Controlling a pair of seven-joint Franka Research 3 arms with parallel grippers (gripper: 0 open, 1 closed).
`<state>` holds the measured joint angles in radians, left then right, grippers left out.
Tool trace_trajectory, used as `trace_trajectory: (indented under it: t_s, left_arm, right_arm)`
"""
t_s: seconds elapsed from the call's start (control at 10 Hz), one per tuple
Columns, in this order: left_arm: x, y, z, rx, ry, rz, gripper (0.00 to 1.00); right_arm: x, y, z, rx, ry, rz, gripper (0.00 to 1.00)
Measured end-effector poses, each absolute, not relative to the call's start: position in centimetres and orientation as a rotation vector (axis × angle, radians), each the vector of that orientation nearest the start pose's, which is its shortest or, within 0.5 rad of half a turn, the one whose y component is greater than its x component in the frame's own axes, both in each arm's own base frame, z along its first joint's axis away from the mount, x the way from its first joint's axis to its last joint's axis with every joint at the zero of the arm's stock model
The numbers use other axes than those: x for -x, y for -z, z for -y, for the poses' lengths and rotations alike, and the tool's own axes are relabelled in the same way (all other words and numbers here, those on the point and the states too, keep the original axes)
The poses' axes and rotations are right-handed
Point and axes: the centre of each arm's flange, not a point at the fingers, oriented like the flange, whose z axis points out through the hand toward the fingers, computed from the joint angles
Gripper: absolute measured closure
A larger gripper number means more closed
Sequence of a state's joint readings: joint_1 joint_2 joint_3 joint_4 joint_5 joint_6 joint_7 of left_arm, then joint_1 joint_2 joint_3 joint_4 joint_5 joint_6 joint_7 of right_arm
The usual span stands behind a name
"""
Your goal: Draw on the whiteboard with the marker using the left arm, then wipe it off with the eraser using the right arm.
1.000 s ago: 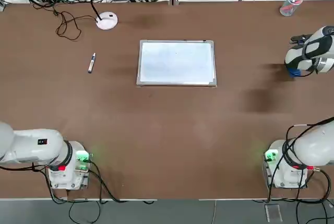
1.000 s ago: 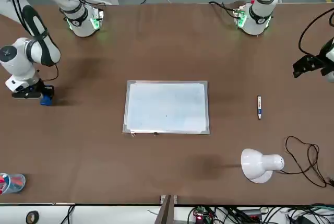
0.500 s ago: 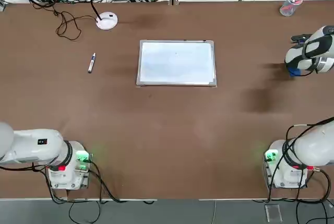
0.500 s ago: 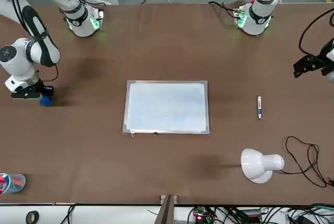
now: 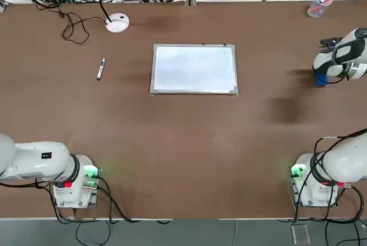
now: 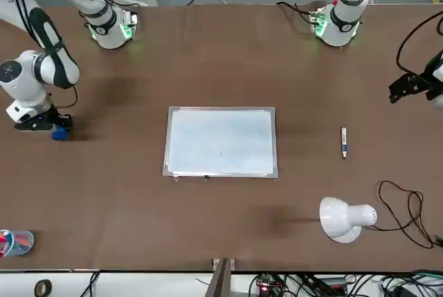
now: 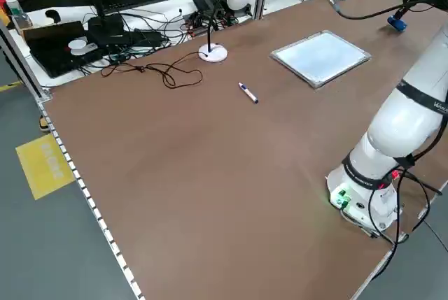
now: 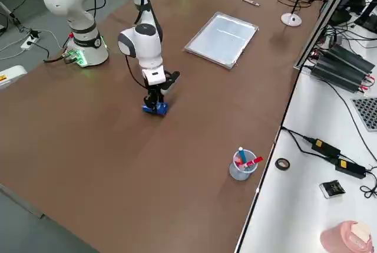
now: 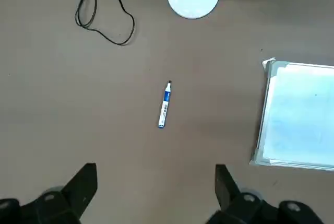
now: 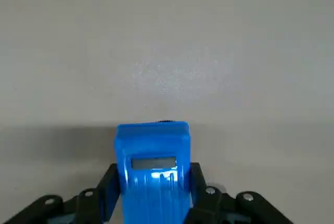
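Brown table (image 5: 183, 143): right gripper (image 10: 154, 192) flanks eraser (image 10: 152, 166) at three o'clock, grip state unclear; release squarely. Left gripper (image 9: 155, 190) open.

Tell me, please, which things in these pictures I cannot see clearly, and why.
- Eraser: top view, mostly hidden under the right arm; only a blue edge shows.
- Whiteboard: top view, any faint marks on it are too small to tell.
- Marker: left wrist view, its label print is too small to read.
- Cup: front view, cut off by the picture's edge.
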<state>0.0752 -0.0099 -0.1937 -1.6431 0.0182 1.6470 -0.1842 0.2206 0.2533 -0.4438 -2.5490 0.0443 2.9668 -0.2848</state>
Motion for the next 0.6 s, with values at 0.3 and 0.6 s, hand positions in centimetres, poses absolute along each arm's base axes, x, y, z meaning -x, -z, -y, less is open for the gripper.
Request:
trace_trajectory:
  t_s: [0.3, 0.6]
  left_arm:
    - [-55.35, -60.22, 6.46, 3.122, 0.025, 0.101, 0.0]
    - [-55.35, -60.21, 6.46, 3.122, 0.025, 0.101, 0.0]
  right_arm:
    - [-45.81, -20.46, 11.53, 3.269, 0.264, 0.066, 0.3]
    - [-45.79, -20.47, 11.63, 3.266, 0.267, 0.04, 0.19]
